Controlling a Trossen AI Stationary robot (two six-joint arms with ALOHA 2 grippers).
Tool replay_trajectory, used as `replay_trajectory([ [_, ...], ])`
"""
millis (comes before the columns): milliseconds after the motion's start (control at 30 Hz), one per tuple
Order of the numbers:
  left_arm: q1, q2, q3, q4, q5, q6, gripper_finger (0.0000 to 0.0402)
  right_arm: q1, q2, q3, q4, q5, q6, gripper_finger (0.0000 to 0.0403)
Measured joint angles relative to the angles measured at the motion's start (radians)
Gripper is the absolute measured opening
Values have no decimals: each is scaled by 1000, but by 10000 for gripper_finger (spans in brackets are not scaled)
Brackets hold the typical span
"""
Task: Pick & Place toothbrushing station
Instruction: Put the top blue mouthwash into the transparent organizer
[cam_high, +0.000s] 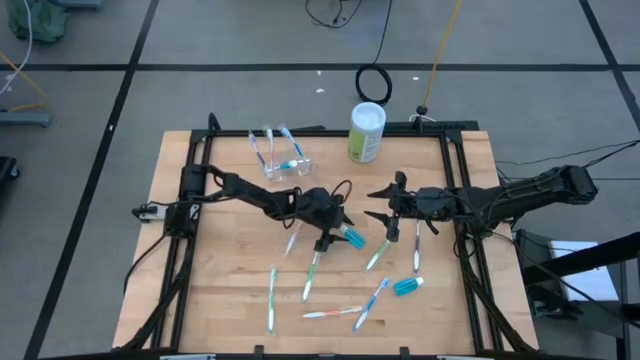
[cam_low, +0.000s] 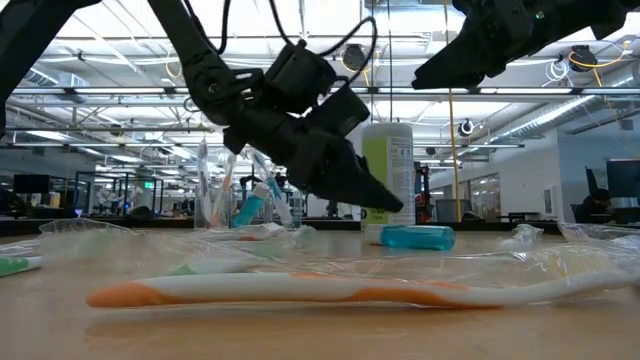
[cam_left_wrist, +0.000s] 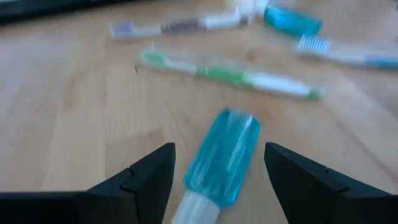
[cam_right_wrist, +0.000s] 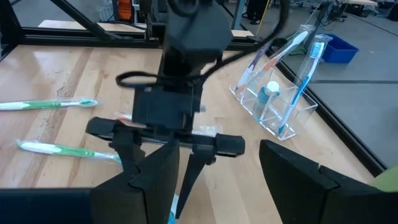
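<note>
1. High view: the left gripper (cam_high: 335, 230) is hanging over the middle of the wooden table (cam_high: 200, 290), jaws apart, directly above a short blue toothpaste tube with a white cap (cam_high: 353, 238). The right gripper (cam_high: 385, 204) is waiting just to the right of it, jaws spread, holding nothing. The clear plastic compartmented holder (cam_high: 285, 165) is standing near the far edge, already carrying several slim pastel toothbrushes; a tall white-and-green cylindrical canister (cam_high: 366, 132) is standing beside it. More toothbrushes and a second blue tube (cam_high: 407, 287) are lying loose toward the near side.

2. Low view: the left gripper (cam_low: 365, 190) is slanting down, tips above the tabletop. An orange-and-white toothbrush (cam_low: 300, 291) is lying nearest the camera.

3. Left wrist view: the blue tube (cam_left_wrist: 222, 158) is lying between the two open fingers (cam_left_wrist: 146, 180), apparently not yet clamped. A green-and-white toothbrush (cam_left_wrist: 236, 76) is lying beyond it.

4. Right wrist view: the holder (cam_right_wrist: 277, 106) is showing a small tube and brushes inside.

5. Judgement: the step in hand is the grasp of the tube. Next move calls for a descent, a closing across the tube's body, then a carry to the holder.
</note>
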Motion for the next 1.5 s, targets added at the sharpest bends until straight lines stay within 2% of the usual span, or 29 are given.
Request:
replay_trajectory([
  [100,4,0,10,-86,-34,34,249,0,0,0,0,0,0,215],
  [333,32,0,10,-140,-36,36,211,0,0,0,0,0,0,215],
  [667,35,0,10,-126,63,36,161,0,0,0,0,0,0,215],
  [1067,32,63,11,-99,65,11,162,0,0,0,-4,0,0,215],
  [1367,34,46,10,-103,45,-15,96,0,0,0,-3,0,0,215],
  [1500,32,-29,7,-228,-48,37,91,0,0,0,-3,0,0,215],
])
